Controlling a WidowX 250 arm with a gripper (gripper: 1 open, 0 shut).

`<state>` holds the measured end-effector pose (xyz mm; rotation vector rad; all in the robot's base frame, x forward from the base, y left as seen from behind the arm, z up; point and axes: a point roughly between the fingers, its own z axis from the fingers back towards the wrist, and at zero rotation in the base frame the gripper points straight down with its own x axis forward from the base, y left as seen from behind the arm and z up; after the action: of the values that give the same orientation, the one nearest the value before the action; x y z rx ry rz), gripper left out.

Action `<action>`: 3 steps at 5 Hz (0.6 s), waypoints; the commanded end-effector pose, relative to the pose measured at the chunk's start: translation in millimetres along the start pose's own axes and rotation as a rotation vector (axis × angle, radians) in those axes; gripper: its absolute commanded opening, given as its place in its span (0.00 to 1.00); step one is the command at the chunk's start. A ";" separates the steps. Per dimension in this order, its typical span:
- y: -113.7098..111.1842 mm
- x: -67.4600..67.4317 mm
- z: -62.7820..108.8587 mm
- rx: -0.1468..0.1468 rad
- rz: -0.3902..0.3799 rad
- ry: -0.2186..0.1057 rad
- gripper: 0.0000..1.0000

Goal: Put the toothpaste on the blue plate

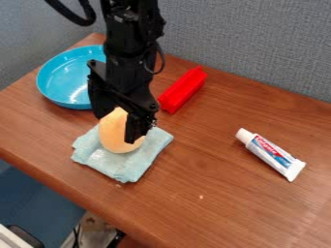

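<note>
We cannot see all of the round, glossy bright-blue plate (62,77): the black end effector (120,105) and its arm cover part of its right side. The same black fingers hide some of the rounded pale-orange object (116,134), and we cannot tell what it is. That object covers the middle of the pale teal folded cloth (131,167). The brown wooden desk (207,194) runs past the picture's edge, and we find the small print on the white tube of toothpaste (270,155) too small to read.
</note>
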<state>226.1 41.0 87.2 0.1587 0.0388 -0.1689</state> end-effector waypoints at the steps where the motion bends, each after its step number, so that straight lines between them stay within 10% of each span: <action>1: 6.5 6.1 11.2 0.011 0.019 -0.048 1.00; 3: 6.5 6.2 9.2 0.009 0.018 -0.041 1.00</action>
<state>225.6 41.3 86.9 0.1583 0.0408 -0.1721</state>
